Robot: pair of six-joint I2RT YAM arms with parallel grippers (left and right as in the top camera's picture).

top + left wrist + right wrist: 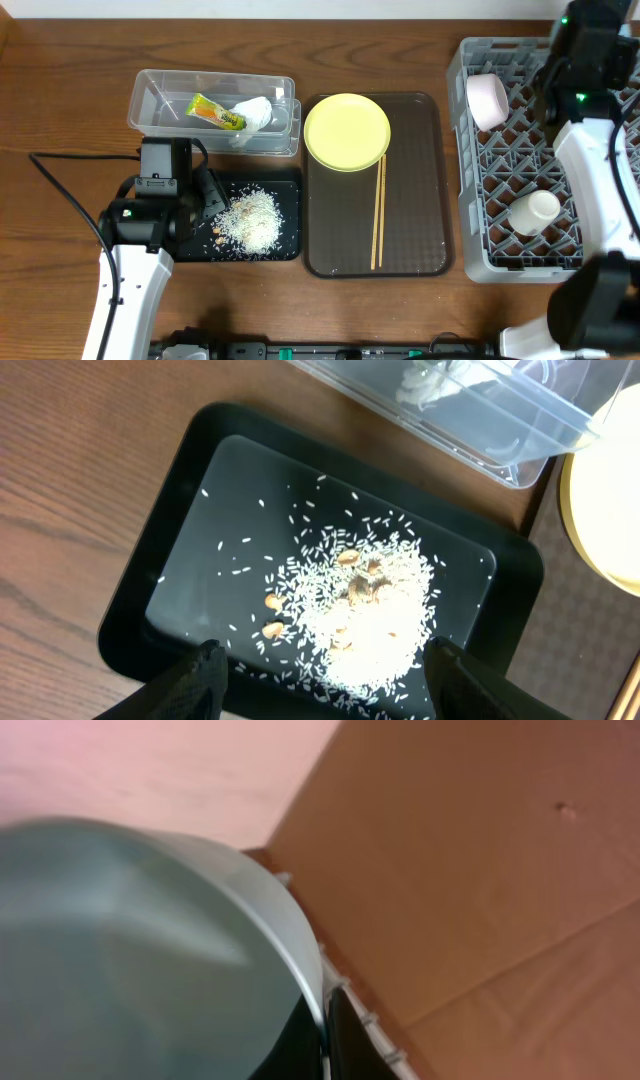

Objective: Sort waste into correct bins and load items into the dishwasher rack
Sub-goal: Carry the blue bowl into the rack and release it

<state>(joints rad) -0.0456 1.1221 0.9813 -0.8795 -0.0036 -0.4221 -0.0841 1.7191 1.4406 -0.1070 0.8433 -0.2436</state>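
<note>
My left gripper (pixel 330 690) is open and empty, low over the near edge of the black tray (pixel 180 540), which holds the rice with brown bits (pixel 370 610). My right gripper (pixel 325 1035) is shut on the rim of the light-blue bowl (pixel 130 950), above the far part of the grey rack (pixel 520 262); my arm hides that bowl in the overhead view. In the rack a pale pink bowl (pixel 487 100) stands on edge and a white cup (pixel 533 210) lies. The yellow plate (pixel 346 131) and chopsticks (pixel 378 215) lie on the brown tray (pixel 420 200).
The clear tub (pixel 160 95) behind the black tray (pixel 285 190) holds the snack wrapper (pixel 215 112) and the white napkin (pixel 255 112). A black cable (pixel 60 190) trails across the table at the left. The rack's edge (pixel 370 1020) shows beside the right fingers.
</note>
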